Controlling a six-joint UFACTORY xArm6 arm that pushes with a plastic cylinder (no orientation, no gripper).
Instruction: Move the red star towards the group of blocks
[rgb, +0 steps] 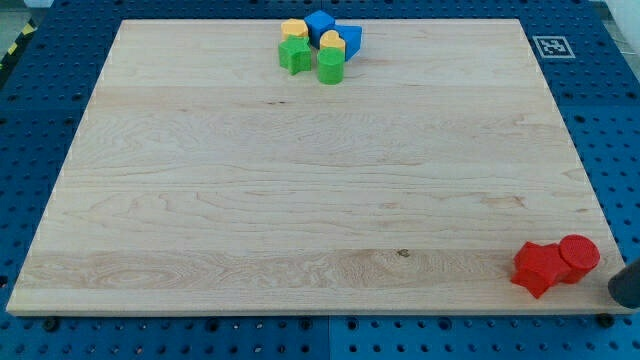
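Observation:
The red star (540, 267) lies near the board's bottom right corner, touching a red cylinder (579, 256) on its right. The group sits at the view's top centre: a yellow block (293, 28), a blue cube (320, 22), a second blue block (351, 40), a second yellow block (331, 41), a green star (295, 55) and a green cylinder (331, 67). My tip (622, 298) shows as a dark shape at the view's right edge, just right of and below the red cylinder, at the board's bottom right corner and apart from both red blocks.
The wooden board (300, 200) rests on a blue perforated table (40, 120). A black-and-white marker tag (553, 45) sits at the board's top right corner.

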